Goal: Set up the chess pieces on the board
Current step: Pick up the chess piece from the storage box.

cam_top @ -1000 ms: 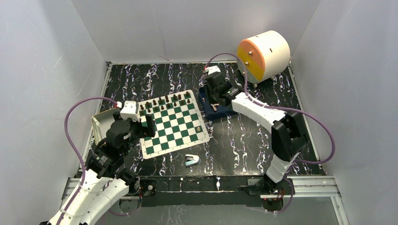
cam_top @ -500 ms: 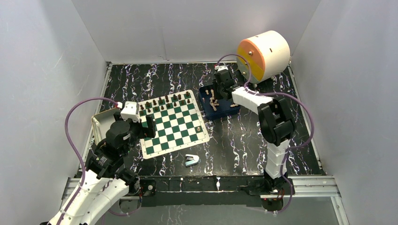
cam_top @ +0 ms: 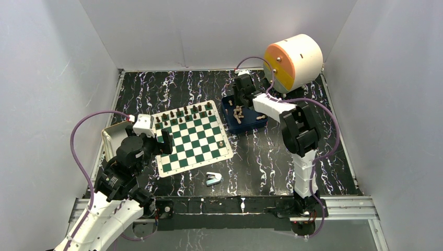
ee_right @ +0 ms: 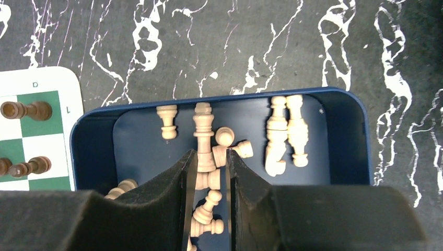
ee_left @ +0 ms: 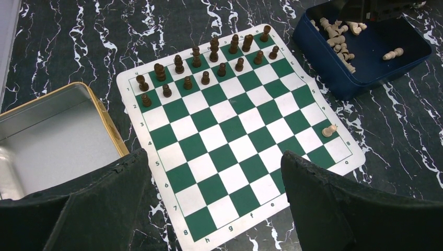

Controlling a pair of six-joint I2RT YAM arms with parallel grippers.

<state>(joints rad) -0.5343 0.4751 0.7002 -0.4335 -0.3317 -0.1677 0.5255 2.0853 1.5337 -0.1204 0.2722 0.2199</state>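
Note:
The green and white board (cam_top: 192, 137) lies left of centre, but near the middle in the left wrist view (ee_left: 235, 136). Dark chess pieces (cam_top: 183, 112) stand in its two far rows (ee_left: 209, 63). One light piece (cam_top: 221, 143) stands near its right edge (ee_left: 328, 130). Several light pieces (ee_right: 284, 133) lie in the dark blue tray (ee_right: 350, 136) right of the board (cam_top: 228, 112). My right gripper (cam_top: 241, 91) hovers over the tray, its jaws (ee_right: 210, 152) a narrow gap apart with lying pieces seen between them. My left gripper (ee_left: 213, 157) is wide open and empty above the board's near left part (cam_top: 163, 141).
An open metal tin (cam_top: 112, 138) (ee_left: 52, 130) lies left of the board. A light-blue stapler-like object (cam_top: 213, 179) lies in front of the board. A white and orange cylinder (cam_top: 292, 61) sits at the back right. Grey walls enclose the table.
My right arm has folded in, its elbow swinging left, and its gripper has shifted toward the tray's far side. My left arm has barely moved.

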